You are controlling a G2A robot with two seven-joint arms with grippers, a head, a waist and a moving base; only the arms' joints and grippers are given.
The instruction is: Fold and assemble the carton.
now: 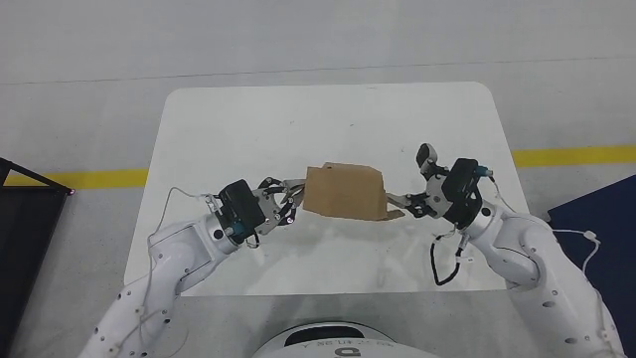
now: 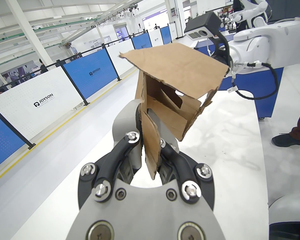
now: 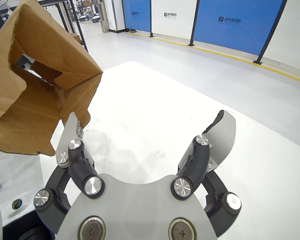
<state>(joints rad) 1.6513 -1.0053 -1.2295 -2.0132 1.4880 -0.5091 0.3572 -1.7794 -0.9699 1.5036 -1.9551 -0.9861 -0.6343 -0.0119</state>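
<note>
carton [image 1: 344, 191] is held at frame centre | left gripper [image 1: 288, 204] is clamped on its flap | right gripper [image 3: 147, 118] is spread wide, one finger at its corner

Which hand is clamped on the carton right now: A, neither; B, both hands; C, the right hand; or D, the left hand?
D: the left hand is shut on a flap of the carton, while the right hand is wide open with nothing between its fingers.

Carton [image 1: 345, 191]: matt cardboard, rough ragged edges. Table [image 1: 248, 129]: smooth, scuffed. Left claw [image 2: 147, 123]: bare metal, black plastic.
</note>
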